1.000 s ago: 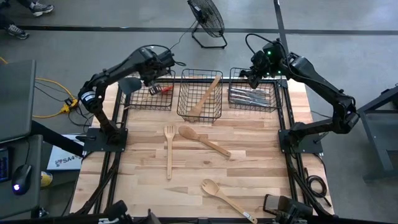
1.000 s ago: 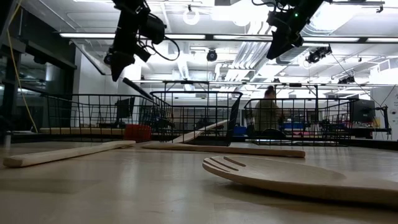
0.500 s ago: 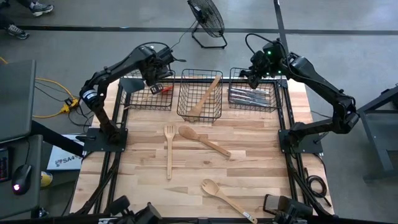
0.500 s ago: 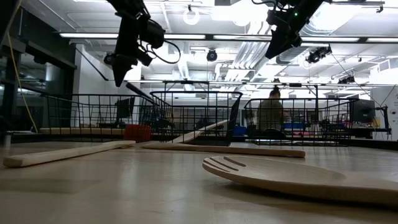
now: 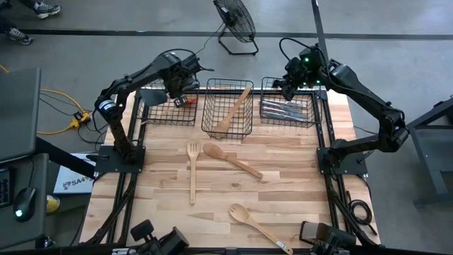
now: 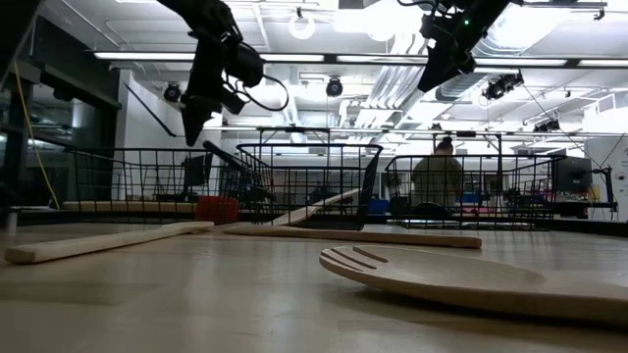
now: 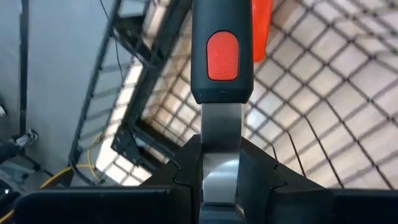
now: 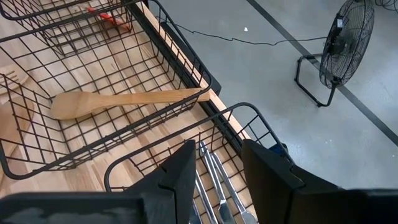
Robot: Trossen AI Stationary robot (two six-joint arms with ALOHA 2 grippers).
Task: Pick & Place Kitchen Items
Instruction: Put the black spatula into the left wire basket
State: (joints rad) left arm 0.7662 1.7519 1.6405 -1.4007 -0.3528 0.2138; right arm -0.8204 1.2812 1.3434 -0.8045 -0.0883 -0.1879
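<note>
High view: the left gripper [image 5: 172,86] is seen above the left wire basket [image 5: 151,117], pinched on the black turner [image 5: 150,95], whose blade is over the basket's left part. The red-headed spatula [image 5: 182,101] lies inside that basket. A wooden spatula [image 5: 233,111] leans in the middle basket [image 5: 210,126], and silver cutlery [image 5: 286,110] lies in the right basket [image 5: 310,117], over which the right gripper [image 5: 284,86] is held, its fingers spread with nothing between them. On the bare table [image 5: 297,177] a wooden fork [image 5: 192,170], a wooden spoon [image 5: 231,160] and a slotted wooden spoon [image 5: 257,227] are left, apart from one another.

No readable writing or brand is made out on any item; only an embossed pattern on the red inset of the turner's handle [image 7: 222,56] is shown by the left wrist view, hidden from above.

In the low view a seated person [image 6: 440,180] is shown behind the baskets, unseen from above.
</note>
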